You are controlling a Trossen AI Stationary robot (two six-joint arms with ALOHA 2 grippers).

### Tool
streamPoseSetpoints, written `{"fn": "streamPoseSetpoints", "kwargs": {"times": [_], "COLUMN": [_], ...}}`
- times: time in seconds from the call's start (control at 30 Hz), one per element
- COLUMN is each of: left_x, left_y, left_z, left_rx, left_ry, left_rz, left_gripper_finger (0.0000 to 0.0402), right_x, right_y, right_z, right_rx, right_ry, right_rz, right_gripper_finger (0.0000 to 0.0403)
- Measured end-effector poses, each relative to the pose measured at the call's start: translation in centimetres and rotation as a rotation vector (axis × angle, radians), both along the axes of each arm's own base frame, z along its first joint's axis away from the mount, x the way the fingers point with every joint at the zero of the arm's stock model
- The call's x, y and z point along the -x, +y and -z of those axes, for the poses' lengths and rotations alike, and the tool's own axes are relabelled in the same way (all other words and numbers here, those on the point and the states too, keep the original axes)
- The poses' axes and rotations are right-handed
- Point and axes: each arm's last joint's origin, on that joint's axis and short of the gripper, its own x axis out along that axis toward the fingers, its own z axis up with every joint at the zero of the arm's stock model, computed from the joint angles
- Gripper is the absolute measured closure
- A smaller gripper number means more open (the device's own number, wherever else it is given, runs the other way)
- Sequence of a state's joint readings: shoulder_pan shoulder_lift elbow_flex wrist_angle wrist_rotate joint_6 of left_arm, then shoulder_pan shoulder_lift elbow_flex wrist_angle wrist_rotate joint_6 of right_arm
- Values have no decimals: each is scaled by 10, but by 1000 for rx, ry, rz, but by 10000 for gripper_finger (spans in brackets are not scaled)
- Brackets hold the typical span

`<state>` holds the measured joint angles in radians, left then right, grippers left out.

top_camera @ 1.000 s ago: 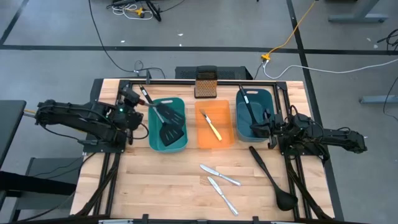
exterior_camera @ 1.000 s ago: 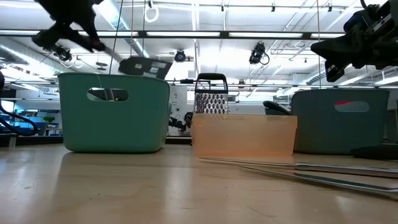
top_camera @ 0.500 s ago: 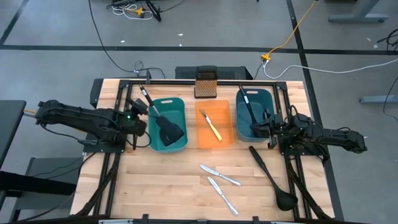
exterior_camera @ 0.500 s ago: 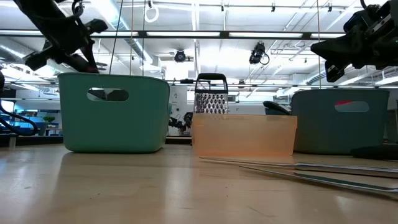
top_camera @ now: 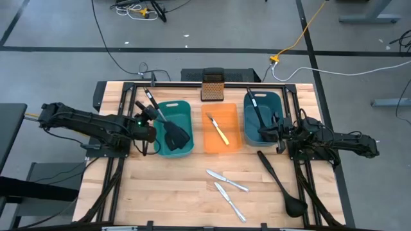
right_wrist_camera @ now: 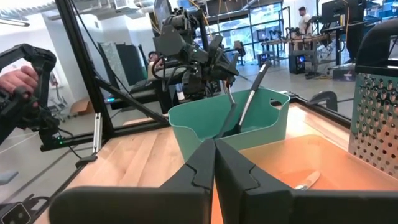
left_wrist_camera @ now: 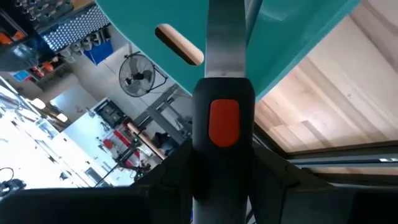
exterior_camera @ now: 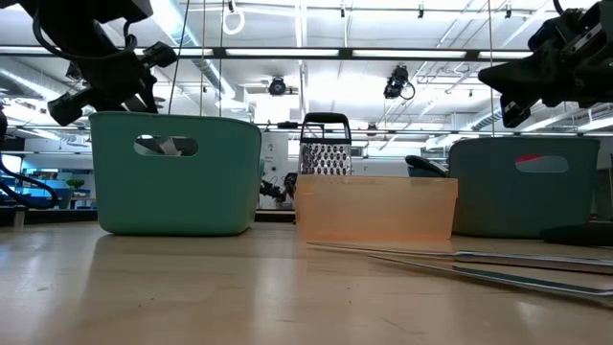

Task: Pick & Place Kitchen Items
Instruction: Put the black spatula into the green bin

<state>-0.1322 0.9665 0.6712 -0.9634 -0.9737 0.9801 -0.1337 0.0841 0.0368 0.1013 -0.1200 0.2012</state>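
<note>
Two spatulas stand in the left teal bin [top_camera: 182, 151]; left gripper [top_camera: 149, 115] pinches one slotted spatula [top_camera: 174, 135] by its steel-and-black handle; right gripper [top_camera: 277, 133], seemingly pressed together, hovers beside the dark teal bin [top_camera: 249, 136].

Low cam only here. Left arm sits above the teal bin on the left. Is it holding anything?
Observer: Yes. The left gripper is shut on a spatula by its handle, and the blade is down inside the teal bin.
Operator: The orange bin's wall blocks my view. What's inside it?
Observer: One yellow-handled knife.
Operator: And the right gripper?
Observer: The right gripper is shut and empty, beside the blue bin.
</note>
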Motion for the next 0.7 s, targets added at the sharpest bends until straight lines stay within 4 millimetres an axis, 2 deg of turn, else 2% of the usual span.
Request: {"fn": "streamPoseSetpoints", "kwargs": {"times": [0.53,0.7], "left_x": [0,0], "left_y": [0,3], "left_z": [3,2], "left_rx": [135,77], "left_ry": [19,11], "left_rz": [20,-8], "left_gripper_finger": [286,224], "right_x": [0,0], "right_y": [0,0], "right_z": [0,0], "right_rx": [0,1], "right_ry": [-2,-2], "right_rz": [0,0], "right_gripper_finger": [387,387]}}
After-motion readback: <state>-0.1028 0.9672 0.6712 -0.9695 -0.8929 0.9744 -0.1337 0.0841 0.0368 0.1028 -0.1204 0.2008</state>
